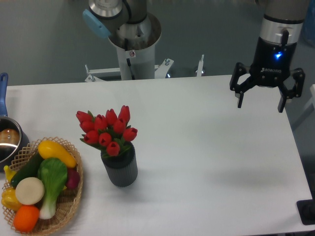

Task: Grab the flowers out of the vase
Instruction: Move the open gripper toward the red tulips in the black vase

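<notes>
- A white desk (206, 162) fills most of the view; its far edge runs level across the upper part.
- Behind that edge lies a grey floor (44, 39), evenly lit.
- A metal bracket (147, 71) stands at the far edge.
- A small black object (307, 211) sits by the near right corner.

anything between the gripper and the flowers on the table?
No. In the fixed camera view, only bare white table lies between the open gripper and the flowers in the vase.
</notes>
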{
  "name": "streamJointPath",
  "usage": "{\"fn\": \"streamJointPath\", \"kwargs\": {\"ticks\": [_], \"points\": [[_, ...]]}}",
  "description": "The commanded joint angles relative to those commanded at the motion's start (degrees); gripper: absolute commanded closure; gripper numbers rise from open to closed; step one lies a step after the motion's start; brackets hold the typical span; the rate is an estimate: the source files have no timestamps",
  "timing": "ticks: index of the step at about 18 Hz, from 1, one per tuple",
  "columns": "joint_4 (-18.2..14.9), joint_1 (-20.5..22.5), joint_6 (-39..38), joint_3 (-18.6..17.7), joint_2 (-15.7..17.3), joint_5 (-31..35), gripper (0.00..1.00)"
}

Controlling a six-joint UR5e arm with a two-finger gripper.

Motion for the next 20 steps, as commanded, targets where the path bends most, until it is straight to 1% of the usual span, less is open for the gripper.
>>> {"fn": "streamJointPath", "kwargs": {"ticks": [6,7,9,10,11,14,16,18,19,20], "points": [[0.6,0.1,-0.2,-0.3,-0.1,-0.1,0.0],[2.0,0.0,-0.3,-0.8,-0.2,-0.1,0.0],[8.0,0.0,-1.1,-3.1,-0.2,-0.1,0.0],[10.0,0.1,-2.1,-4.6,0.3,0.0,0.0],[10.7,0.3,-2.7,-6.0,0.6,-0.1,0.0],[10.9,0.0,-3.9,-8.3,1.4,-0.4,0.0],[11.2,-0.4,-4.5,-8.6,1.5,-2.8,0.0],[11.2,-0.4,-4.3,-9.0,1.6,-3.7,0.0],[11.7,-0.4,-4.0,-9.6,1.5,-3.7,0.0],[13.0,-0.4,-3.3,-10.4,1.6,-3.8,0.0]]}}
